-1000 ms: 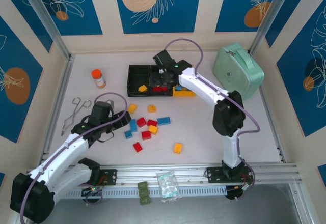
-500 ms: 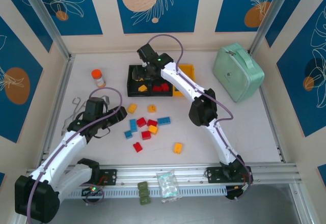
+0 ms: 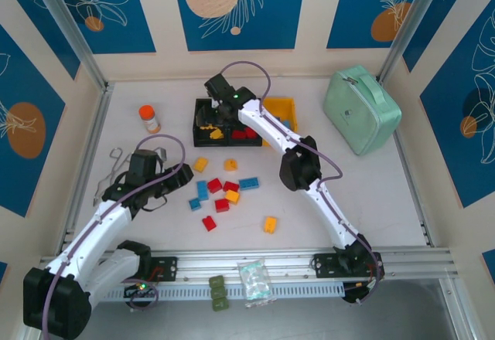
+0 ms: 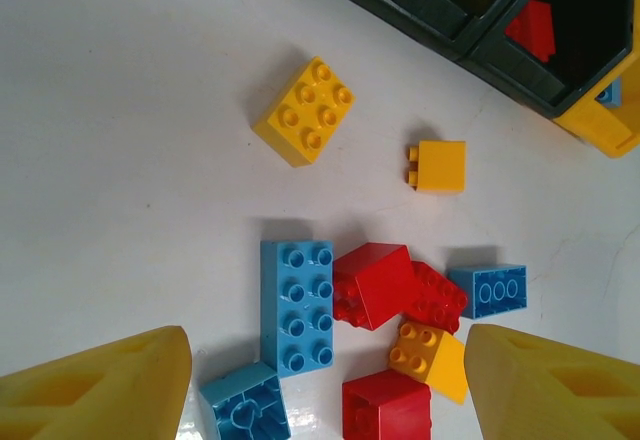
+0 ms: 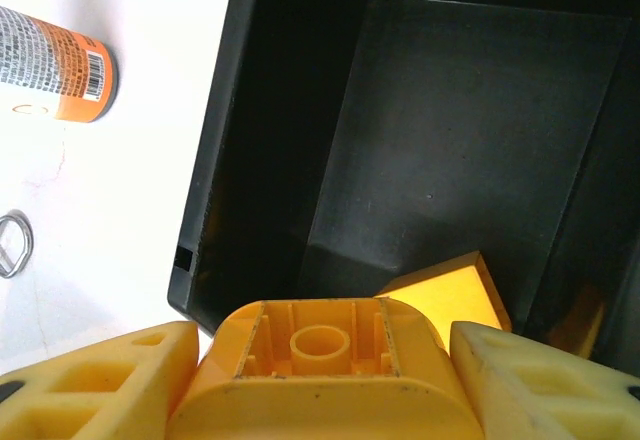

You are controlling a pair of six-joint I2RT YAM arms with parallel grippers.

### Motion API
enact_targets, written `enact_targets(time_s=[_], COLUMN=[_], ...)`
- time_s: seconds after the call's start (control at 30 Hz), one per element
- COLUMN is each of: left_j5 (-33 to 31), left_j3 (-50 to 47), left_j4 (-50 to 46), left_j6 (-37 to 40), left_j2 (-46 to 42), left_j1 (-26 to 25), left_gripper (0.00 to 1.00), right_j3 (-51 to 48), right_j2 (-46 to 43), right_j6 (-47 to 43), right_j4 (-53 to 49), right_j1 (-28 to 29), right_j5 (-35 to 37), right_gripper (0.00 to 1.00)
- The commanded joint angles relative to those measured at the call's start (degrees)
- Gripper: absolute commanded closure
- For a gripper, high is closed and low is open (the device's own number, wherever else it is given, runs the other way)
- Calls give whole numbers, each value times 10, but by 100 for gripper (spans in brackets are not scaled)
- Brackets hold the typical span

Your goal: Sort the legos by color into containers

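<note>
Right pincer clamped on yellow brick, bin rim seemingly right under it, so releasing here could bounce it onto counter.

The top camera looks down from above and behind the arm bases on the white table. The left wrist camera faces down, quite near, at the loose red, yellow and blue studded plastic bricks and a corner of the joined black and yellow plastic bins; the top view shares both. The right wrist camera looks very closely into what seems the leftmost black bin
</note>
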Motion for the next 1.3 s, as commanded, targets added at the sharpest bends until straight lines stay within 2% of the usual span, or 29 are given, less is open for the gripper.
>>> enact_targets(time_s=[0.0, 0.1, 0.27, 0.43, 0.57, 0.7, 0.97, 1.27], left_j5=[10, 12, 16, 24, 43, 58, 84, 69], left_j3=[-8, -9, -11, -15, -20, -20, -19, -16], left_j4=[3, 5, 8, 12, 14, 1, -11, -64], left_j6=[-1, -2, -5, -9, -4, 11, 22, 27], left_j2=[-14, -14, -14, -13, -15, -13, -2, 8], left_j1=[8, 7, 7, 7, 7, 7, 5, -16], left_gripper=[28, 28, 28, 28, 27, 28, 28, 30], right_j3=[21, 27, 33, 19, -30, -159, -520, -779], right_j2=[13, 12, -2, -36, -93, -192, -424, -606], right_j6=[10, 8, -2, -17, -31, -47, -30, -1], right_j4=[7, 6, 1, -6, -1, 44, 172, 218], right_j1=[4, 4, 3, 6, 12, 24, 25, 18], right_j5=[-10, -7, -1, 13, 22, 29, 26, 24], right_gripper=[37, 31, 27, 27, 28, 29, 30, 31])
